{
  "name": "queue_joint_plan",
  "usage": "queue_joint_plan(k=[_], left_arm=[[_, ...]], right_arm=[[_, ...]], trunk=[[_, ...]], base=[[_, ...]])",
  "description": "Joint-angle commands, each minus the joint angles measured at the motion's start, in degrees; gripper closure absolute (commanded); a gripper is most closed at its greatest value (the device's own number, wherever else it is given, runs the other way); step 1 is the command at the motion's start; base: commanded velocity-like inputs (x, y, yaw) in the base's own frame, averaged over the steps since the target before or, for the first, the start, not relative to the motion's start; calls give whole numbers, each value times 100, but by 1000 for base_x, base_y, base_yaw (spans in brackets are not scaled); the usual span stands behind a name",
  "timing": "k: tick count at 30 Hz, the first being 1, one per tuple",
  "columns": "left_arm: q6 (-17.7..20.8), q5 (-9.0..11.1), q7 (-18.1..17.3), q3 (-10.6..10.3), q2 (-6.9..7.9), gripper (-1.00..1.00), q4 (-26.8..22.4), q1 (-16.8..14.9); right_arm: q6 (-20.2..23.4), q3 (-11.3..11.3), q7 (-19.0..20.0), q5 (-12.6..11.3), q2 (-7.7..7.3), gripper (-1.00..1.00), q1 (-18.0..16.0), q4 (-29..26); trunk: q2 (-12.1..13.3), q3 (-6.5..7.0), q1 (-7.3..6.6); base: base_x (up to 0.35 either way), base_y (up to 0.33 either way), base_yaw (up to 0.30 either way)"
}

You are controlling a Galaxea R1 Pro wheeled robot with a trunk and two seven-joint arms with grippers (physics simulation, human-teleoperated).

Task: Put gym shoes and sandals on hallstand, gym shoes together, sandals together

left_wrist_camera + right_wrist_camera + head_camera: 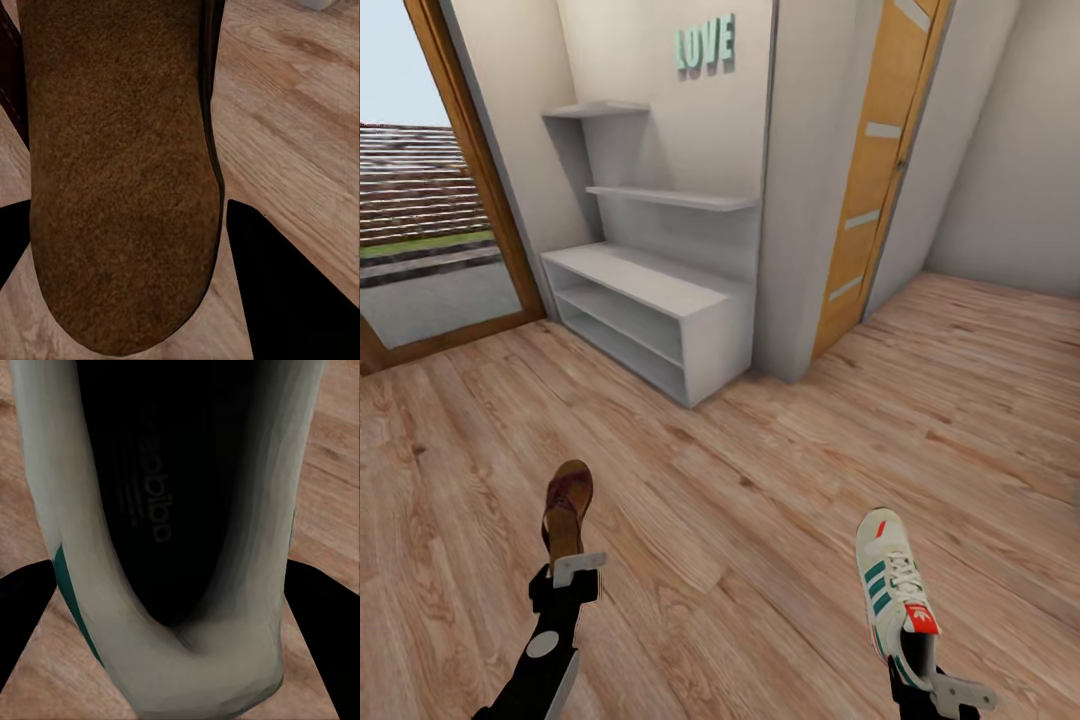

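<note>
Now left pincer (565, 570) grips sandal (567, 505); right pincer (920, 668) grips gym shoe (893, 585).

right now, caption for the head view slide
Left pincer holds a sandal, right pincer a gym shoe, facing the hallstand.

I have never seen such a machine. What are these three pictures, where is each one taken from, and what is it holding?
This is a simulated two-armed robot. The large picture looks down from its head; the other two come from cameras near each gripper. The left gripper holds a brown sandal, whose tan footbed shows close up in its wrist picture. The right gripper holds a white gym shoe with green stripes, seen from its heel opening. Ahead, on the wood floor, stands the grey shoe rack.
</note>
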Motion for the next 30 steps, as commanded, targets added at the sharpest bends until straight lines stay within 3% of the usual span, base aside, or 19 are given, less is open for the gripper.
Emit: queue_joint_plan(k=[1,30], left_arm=[[-3,-57,8,8,-4,100,3,-3],[-3,-51,7,5,-12,100,20,-3]], right_arm=[[-16,-9,3,9,1,100,-2,0],[-16,-9,3,6,-4,100,-2,109]], trunk=[[-2,-4,1],[-2,-1,1]], base=[[161,303,0],[187,297,0]])
